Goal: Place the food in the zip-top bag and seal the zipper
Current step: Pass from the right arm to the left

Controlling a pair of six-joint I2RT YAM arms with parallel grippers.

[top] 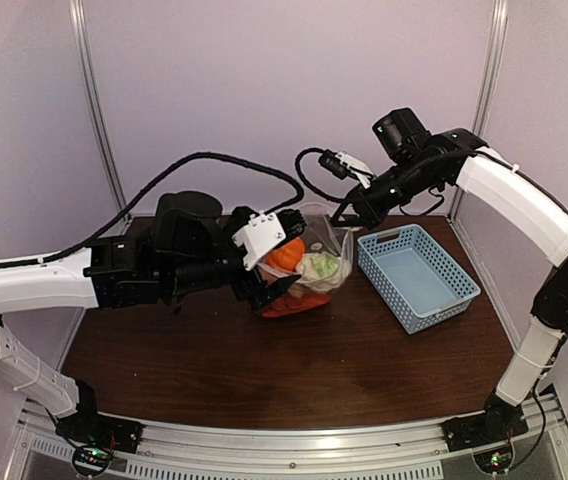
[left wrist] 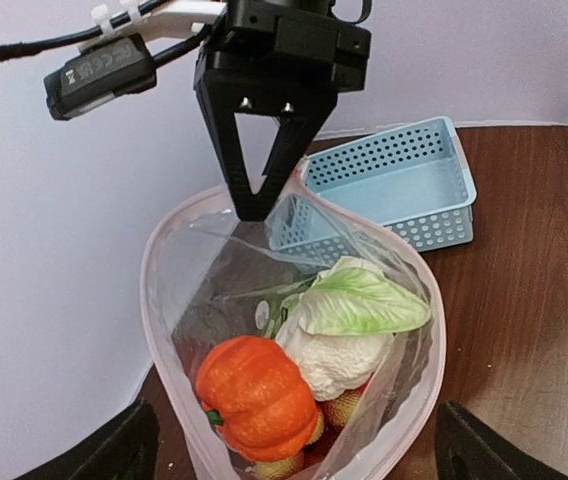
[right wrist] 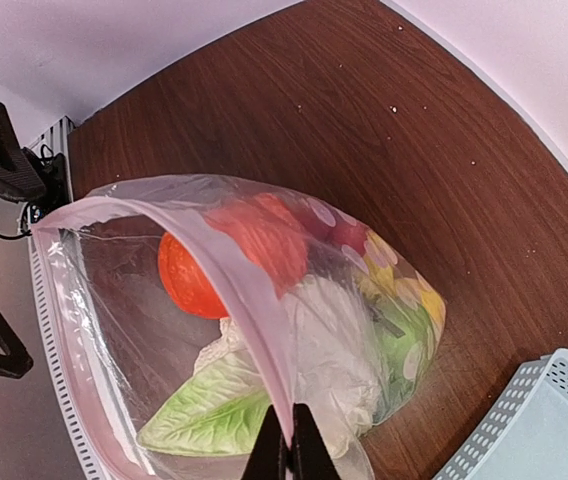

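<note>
The clear zip-top bag [top: 326,262] lies mid-table with its mouth open. Inside are an orange pumpkin [left wrist: 255,394], a pale cabbage [left wrist: 339,360] with a green leaf [left wrist: 364,302], yellow fruits [left wrist: 342,407] and a red pepper [right wrist: 269,235]. The pinkish zipper [left wrist: 160,330] rims the mouth. My right gripper [left wrist: 256,195] is shut on the far rim of the bag [right wrist: 244,300] and holds it up; its shut fingertips [right wrist: 304,452] show in the right wrist view. My left gripper [top: 269,272] is open, its fingers [left wrist: 114,450] wide on either side of the bag's near end.
A light-blue mesh basket [top: 416,275] stands right of the bag, empty; it also shows in the left wrist view [left wrist: 404,190] and the right wrist view [right wrist: 539,430]. The brown table [top: 264,370] lies in front of the arms. Walls close in at the back.
</note>
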